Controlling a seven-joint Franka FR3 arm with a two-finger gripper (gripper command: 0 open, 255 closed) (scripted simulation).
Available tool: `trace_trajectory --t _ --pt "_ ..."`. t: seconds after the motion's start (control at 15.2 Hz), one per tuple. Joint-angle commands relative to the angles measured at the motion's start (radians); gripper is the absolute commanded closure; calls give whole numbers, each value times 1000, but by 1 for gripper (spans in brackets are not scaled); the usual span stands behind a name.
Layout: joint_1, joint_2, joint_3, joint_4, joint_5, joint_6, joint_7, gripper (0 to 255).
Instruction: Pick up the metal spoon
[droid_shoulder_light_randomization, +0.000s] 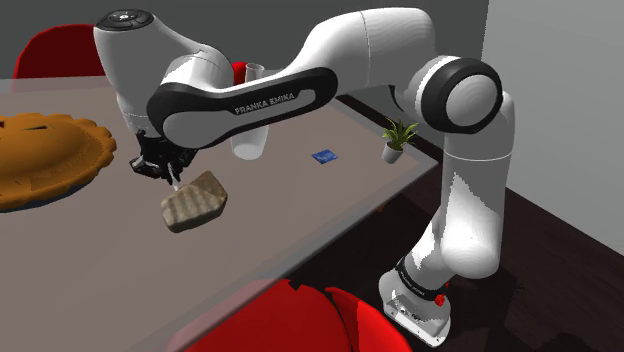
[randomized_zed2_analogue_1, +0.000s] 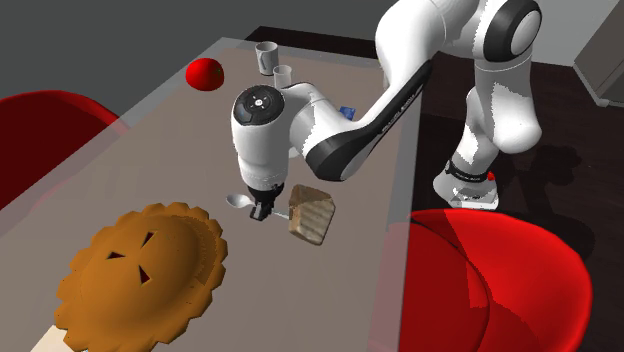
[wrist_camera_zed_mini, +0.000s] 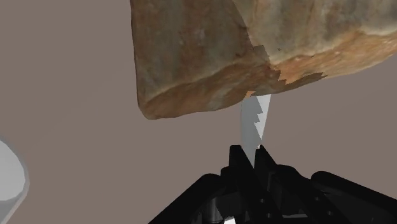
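Spoon (wrist_camera_zed_mini: 253, 122) handle sat pinched between the tips of the black gripper (wrist_camera_zed_mini: 253, 156), whose fingers had closed on it low over the table (wrist_camera_zed_mini: 76, 95). From the second exterior view the pale bowl lay on the side of the hand away from the loaf. The handle was a thin, flat, smooth grey strip, so I judged the hold slim and liable to pivot. A slow, straight lift with the clamp kept firm looked the sound way. Just past the fingertips the handle vanished behind the edge of a chunk of bread (wrist_camera_zed_mini: 203, 57). Whether they touched I could not tell, so rising clear before any sideways move seemed wise, lest the bread be dragged. The bread was blocky, with a rough, mottled brown crust. The tabletop was plain, matt grey-brown. Nearby stood a golden pie (randomized_zed2_analogue_1: 140, 280) with a crimped rim and cut vents. Farther off were two pale cups (randomized_zed2_analogue_1: 265, 55) and a glossy red apple (randomized_zed2_analogue_1: 204, 72).
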Motion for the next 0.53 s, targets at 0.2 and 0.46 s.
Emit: trace_trajectory --t 0.2,0.46 --pt "2 -14 6 41 13 -52 -16 255" --pt "5 -24 10 80 22 -98 -30 255"
